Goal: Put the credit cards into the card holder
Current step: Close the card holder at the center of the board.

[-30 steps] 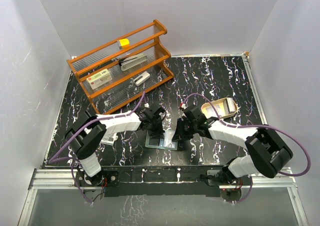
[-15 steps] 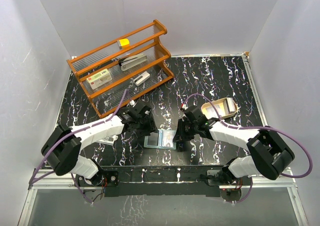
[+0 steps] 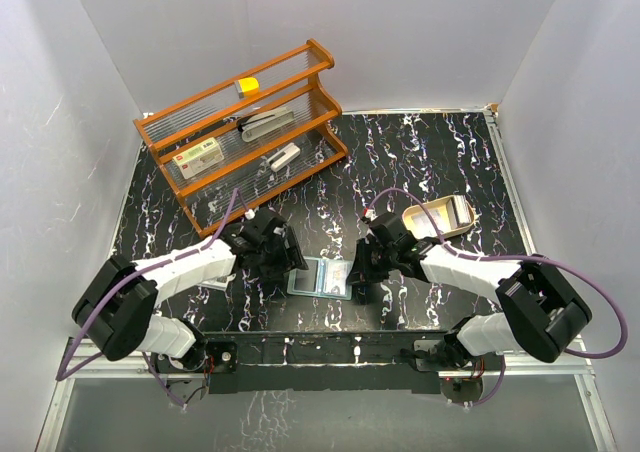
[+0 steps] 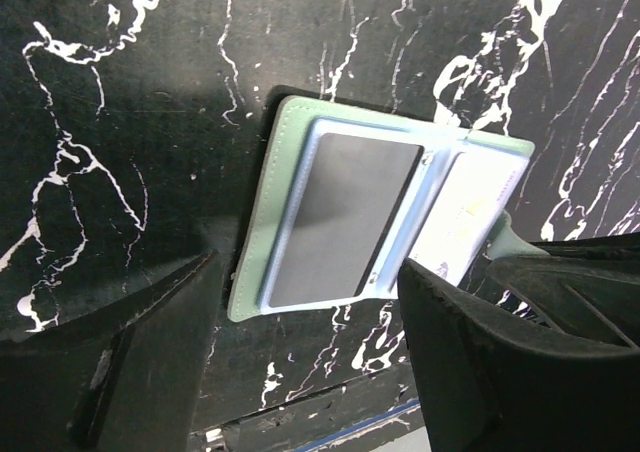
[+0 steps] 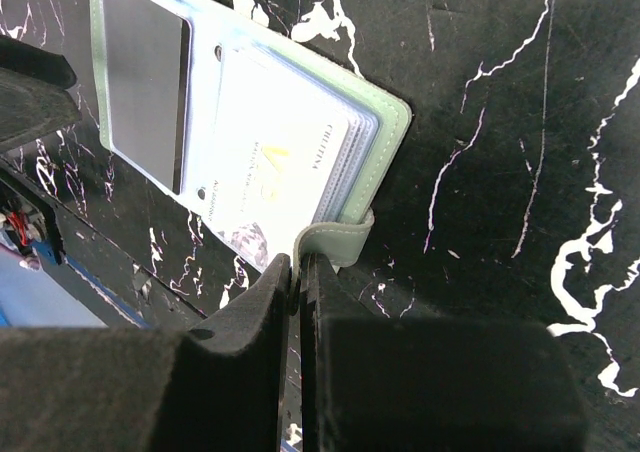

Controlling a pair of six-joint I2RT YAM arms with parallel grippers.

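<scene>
While the black marbled table (image 3: 420, 162) carries the card holder (image 3: 322, 277) open and flat near its front edge, between the two arms, the step in hand looks like seating cards in its sleeves. The left gripper (image 3: 285, 264) hovers just left of the holder, fingers (image 4: 120, 352) spread wide, holding nothing. The right gripper (image 3: 357, 275) sits at the holder's right edge, fingers (image 5: 240, 322) pressed together, tip against the snap tab (image 5: 336, 240). Whether the tab is actually nipped, cannot tell. Holder lining is pale blue. A dark card (image 4: 345, 217) sits in the left sleeve, a pale printed card (image 5: 275, 162) on the right-hand stack of sleeves. A pale flat slip (image 3: 213, 284) lies part-hidden under the left arm, possibly another card. To do this well, by my judgement: let the right gripper pin the holder's edge so the case neither slides nor folds shut. Take the next card by a short edge, carry it low and flat, and feed it parallel to the sleeve mouth, since thin plastic is likely to buckle if pushed at an angle. Against a second ago: the left gripper then stood over the holder's middle and is now drawn back leftward, clear of it. The holder appears to lie flatter and squarer to the table edge. The right gripper has hardly shifted.
</scene>
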